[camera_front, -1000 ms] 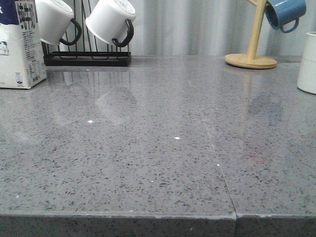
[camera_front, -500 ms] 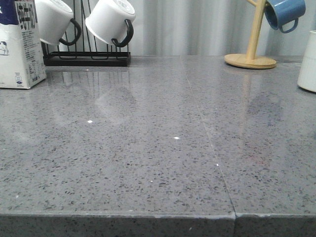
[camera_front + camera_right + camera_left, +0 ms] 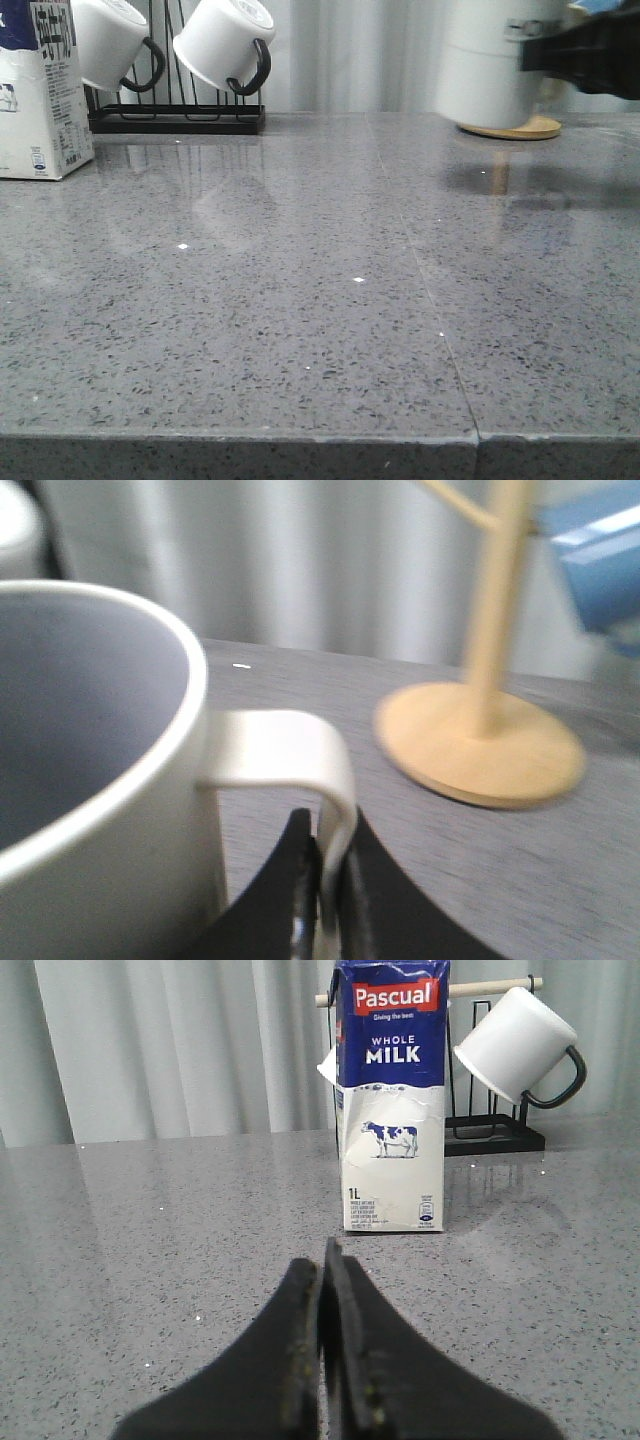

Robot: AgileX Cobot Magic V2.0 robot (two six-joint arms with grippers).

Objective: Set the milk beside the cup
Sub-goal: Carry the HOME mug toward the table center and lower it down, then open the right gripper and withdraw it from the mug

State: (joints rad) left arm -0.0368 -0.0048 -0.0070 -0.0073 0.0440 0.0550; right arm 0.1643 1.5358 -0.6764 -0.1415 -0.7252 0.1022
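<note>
The milk (image 3: 40, 95) stands at the far left of the grey counter, and in the left wrist view (image 3: 392, 1100) it is upright with its "WHOLE MILK" face toward me. My left gripper (image 3: 325, 1265) is shut and empty, low over the counter a short way in front of the carton. My right gripper (image 3: 328, 875) is shut on the pale handle of the cup (image 3: 90, 780). In the front view the cup (image 3: 490, 65) hangs blurred above the counter at the back right, with the right gripper (image 3: 540, 50) just to its right. The cup's lettering shows only as a blur.
A black rack (image 3: 175, 118) with two white black-handled mugs (image 3: 225, 42) stands beside the milk at the back left. A wooden mug tree base (image 3: 515, 128) sits behind the held cup, and a blue mug (image 3: 600, 560) hangs on it. The counter's front edge (image 3: 300, 438) is near.
The cup stood at the counter's far right edge; now my right gripper holds it lifted and further left, in front of the wooden mug tree. The milk has not moved.
</note>
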